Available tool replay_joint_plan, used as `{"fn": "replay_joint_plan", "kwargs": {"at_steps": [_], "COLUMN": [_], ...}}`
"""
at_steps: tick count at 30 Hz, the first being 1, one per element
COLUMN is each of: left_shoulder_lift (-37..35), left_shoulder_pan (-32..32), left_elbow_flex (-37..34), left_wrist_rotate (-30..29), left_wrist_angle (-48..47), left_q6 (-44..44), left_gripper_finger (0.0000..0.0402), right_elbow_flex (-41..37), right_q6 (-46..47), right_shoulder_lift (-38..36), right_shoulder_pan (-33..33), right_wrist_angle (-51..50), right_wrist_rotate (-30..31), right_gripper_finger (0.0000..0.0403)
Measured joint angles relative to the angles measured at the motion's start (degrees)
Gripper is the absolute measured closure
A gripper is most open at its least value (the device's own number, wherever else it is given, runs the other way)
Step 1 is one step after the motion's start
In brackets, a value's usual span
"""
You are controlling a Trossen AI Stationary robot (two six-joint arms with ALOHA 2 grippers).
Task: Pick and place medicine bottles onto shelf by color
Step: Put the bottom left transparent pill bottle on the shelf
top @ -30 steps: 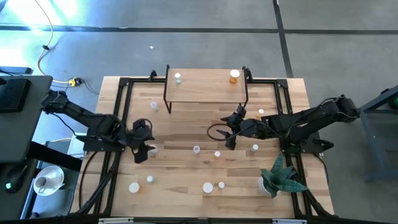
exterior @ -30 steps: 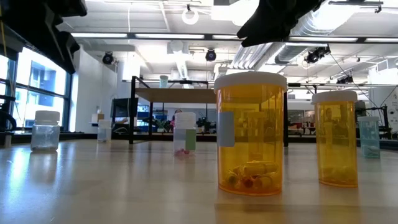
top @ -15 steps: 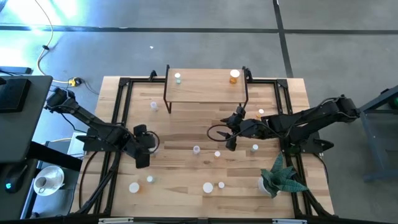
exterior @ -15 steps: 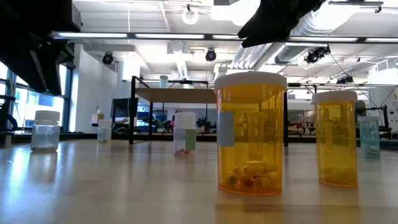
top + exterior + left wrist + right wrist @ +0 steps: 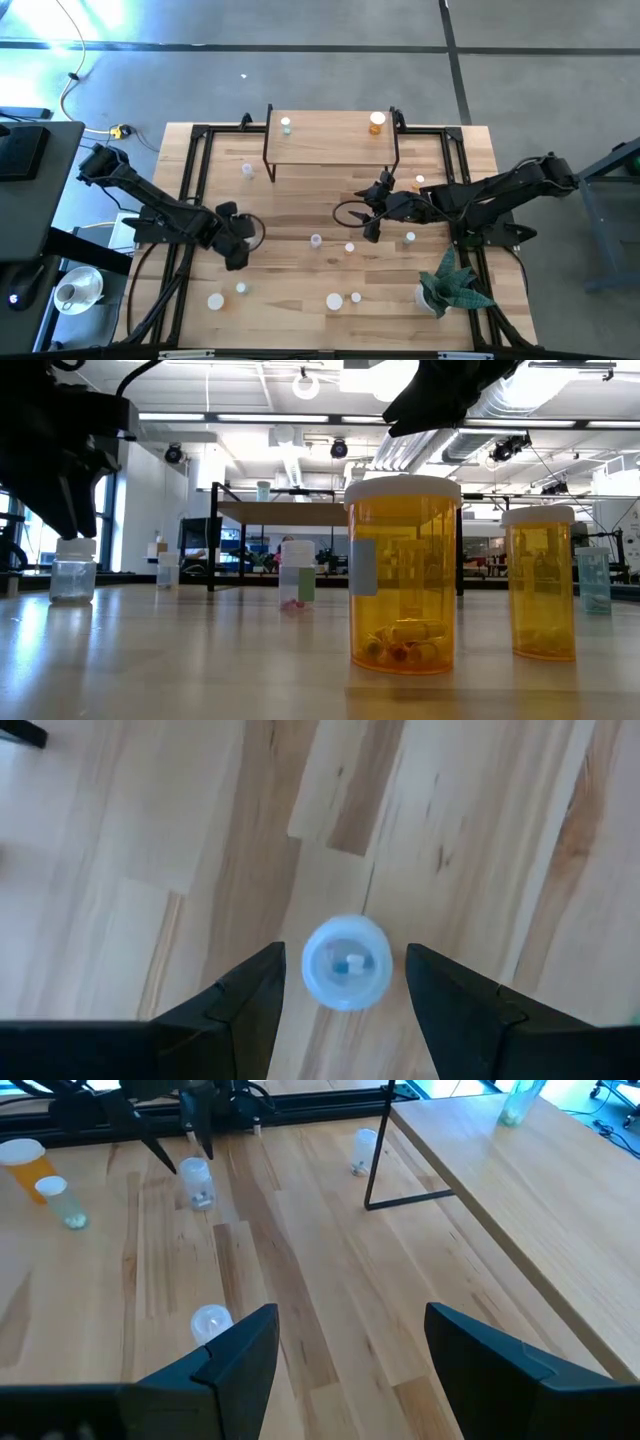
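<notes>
A: High view? Go.
B: Shelf (image 5: 330, 140) at the counter's (image 5: 300, 205) far edge, a clear bottle (image 5: 286, 124) on one end, an orange bottle (image 5: 376, 122) on the other. Left hand (image 5: 238, 240) low over the counter's left side. Right hand (image 5: 372, 212) mid-counter, just in front of the shelf. Loose bottles scattered on the near half, potted plant (image 5: 452, 283) at the near right corner.

A: Low view?
B: Large orange pill bottle (image 5: 402, 572) fills the foreground, a second orange one (image 5: 541, 582) beside it; they block much of what is behind. Small clear bottle (image 5: 75, 568) at left, dark arm right above it. Shelf (image 5: 285, 513) far back.

A: Left wrist?
B: Fingers (image 5: 245, 1005) spread, a white-capped bottle (image 5: 346, 961) upright between them, gaps both sides, not touching.

A: Right wrist?
B: Fingers (image 5: 235, 1350) spread, pinching nothing. A white cap (image 5: 211, 1320) just beside one finger. Shelf leg (image 5: 378, 1155) ahead, more bottles and the other arm beyond.
</notes>
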Motion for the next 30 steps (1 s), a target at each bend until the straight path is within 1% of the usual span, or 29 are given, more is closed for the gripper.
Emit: {"fn": "replay_joint_plan", "kwargs": {"at_steps": [12, 23, 30], "left_shoulder_lift": [0.3, 6.5, 6.8], "left_shoulder_pan": [0.0, 0.0, 0.0], "left_elbow_flex": [0.0, 0.1, 0.1], "left_wrist_rotate": [0.2, 0.7, 0.7], "left_wrist_angle": [0.4, 0.8, 1.2], "left_q6": [-3.2, -3.4, -3.4], "left_gripper_finger": [0.0208, 0.0238, 0.0243], "right_elbow_flex": [0.0, 0.0, 0.0], "right_q6": [0.0, 0.0, 0.0], "right_shoulder_lift": [0.0, 0.0, 0.0], "right_shoulder_pan": [0.0, 0.0, 0.0], "right_wrist_angle": [-0.3, -0.3, -0.3], "right_wrist_rotate": [-0.1, -0.1, 0.1], "right_gripper_finger": [0.016, 0.016, 0.016]}}
